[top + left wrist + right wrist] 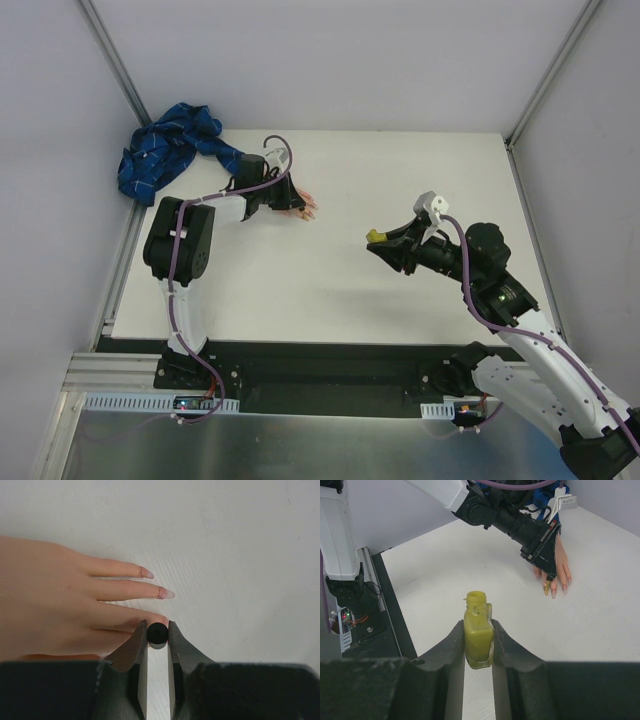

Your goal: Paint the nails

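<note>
Nails (166,594) tip the mannequin hand (50,605), which lies flat on the white table (240,555) toward its far-left part. The left gripper (157,627) is clamped on a black brush handle (157,634) right at 1 fingertip. Right gripper (478,645) squeezes an uncapped yellow bottle (478,630) — well apart from the hand.

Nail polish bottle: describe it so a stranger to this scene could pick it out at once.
Over the white table, find the right gripper, toward the middle. Clamped in it is a small yellow bottle with an open neck. The left gripper, at the mannequin hand, holds a small black cap instead.
</note>
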Robot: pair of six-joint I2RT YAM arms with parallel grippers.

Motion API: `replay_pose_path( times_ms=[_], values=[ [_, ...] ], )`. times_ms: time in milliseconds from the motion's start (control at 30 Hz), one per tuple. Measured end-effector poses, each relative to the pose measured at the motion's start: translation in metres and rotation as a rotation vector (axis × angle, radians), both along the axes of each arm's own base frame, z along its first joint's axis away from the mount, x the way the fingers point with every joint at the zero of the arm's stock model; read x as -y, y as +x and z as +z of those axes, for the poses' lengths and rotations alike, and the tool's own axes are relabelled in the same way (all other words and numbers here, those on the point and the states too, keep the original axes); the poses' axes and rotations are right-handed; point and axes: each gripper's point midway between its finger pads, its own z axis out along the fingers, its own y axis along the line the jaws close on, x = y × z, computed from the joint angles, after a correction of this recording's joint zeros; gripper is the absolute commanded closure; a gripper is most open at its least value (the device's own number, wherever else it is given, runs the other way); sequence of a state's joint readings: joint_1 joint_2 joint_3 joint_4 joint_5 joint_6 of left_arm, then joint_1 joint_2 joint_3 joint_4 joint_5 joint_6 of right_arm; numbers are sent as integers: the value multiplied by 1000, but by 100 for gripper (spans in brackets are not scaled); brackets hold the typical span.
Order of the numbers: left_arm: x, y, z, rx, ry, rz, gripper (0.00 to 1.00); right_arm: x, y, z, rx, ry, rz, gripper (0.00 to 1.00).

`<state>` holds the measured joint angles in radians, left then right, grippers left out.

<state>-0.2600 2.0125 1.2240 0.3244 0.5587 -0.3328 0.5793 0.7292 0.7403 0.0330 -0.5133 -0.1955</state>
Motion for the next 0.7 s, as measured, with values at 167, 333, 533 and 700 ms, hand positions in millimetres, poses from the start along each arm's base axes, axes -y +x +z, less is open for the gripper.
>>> replay_pose_path(
  times_ms=[167,333,533,700],
  values=[
    [-2,-1,-7,-22,13,11,100,0,0,0,1,1,0,100],
    [-3,-1,-8,-23,14,11,100,0,0,0,1,1,0,100],
    [-3,-1,-8,-23,16,15,100,0,0,0,1,1,0,100],
    [-2,4,-7,-39,13,35,100,0,0,0,1,1,0,100]
  ],
)
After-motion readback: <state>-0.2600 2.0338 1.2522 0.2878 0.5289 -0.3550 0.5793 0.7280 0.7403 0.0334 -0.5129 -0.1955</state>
